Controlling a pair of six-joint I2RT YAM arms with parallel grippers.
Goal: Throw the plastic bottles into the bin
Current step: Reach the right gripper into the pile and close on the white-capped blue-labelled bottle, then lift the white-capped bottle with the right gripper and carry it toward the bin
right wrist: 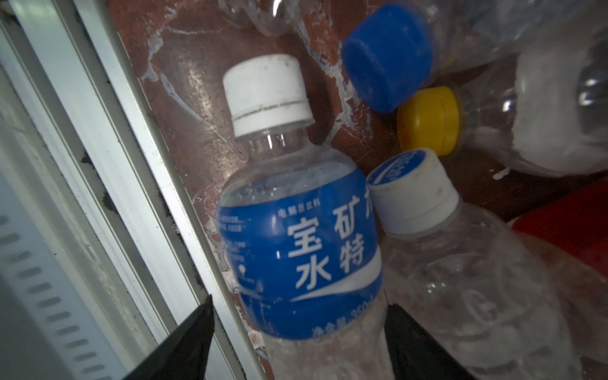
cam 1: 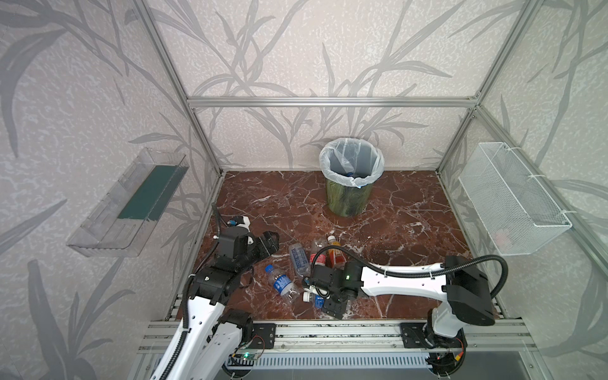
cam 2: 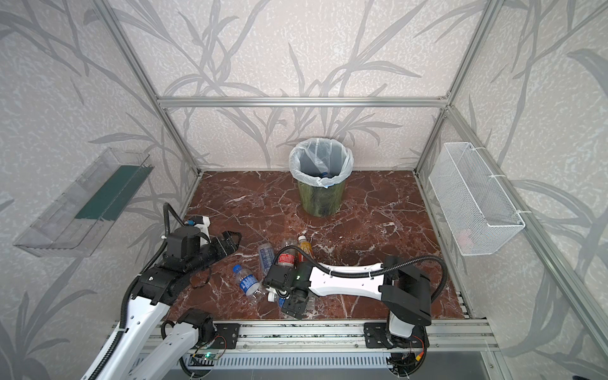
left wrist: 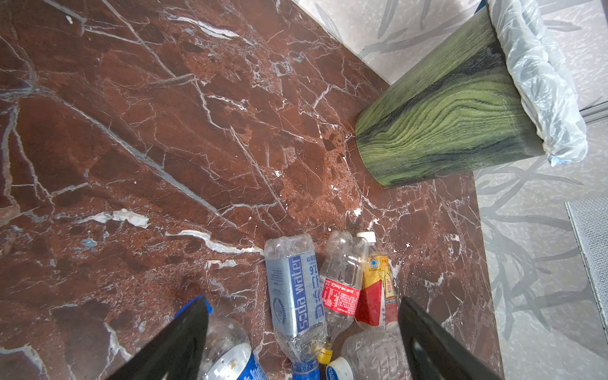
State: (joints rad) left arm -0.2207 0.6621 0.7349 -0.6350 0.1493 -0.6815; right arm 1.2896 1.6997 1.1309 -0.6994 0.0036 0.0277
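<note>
My left gripper [left wrist: 302, 300] hangs above the red-brown marbled tabletop [left wrist: 131, 131]. Its 2 black fingers [left wrist: 184, 339] are spread wide with nothing gripped between them. Below it 3 bottles lie side by side: a clear bottle with a grey-blue "soda water" label [left wrist: 296, 289], a clear bottle with a red label [left wrist: 340, 292] and an orange-tinted bottle with a yellow and red label [left wrist: 376, 296].

My right gripper [right wrist: 300, 302] sits low by the table's near edge, jaws apart on either side of a clear white-capped bottle with a blue label [right wrist: 296, 243]. 1 finger is at the bottle's side. The other stands off it, with the aluminium rail [right wrist: 131, 184] showing in the gap, so I am not gripping it. A second clear bottle with a white and blue cap [right wrist: 460, 279] lies against it.

In both top views a clear blue-capped bottle [cam 1: 279, 283] lies between my arms. The round green marbled bin [cam 1: 350, 197], lined with a translucent white plastic bag [cam 1: 329, 164], stands upright at the back of the table, well apart from the bottles.
</note>
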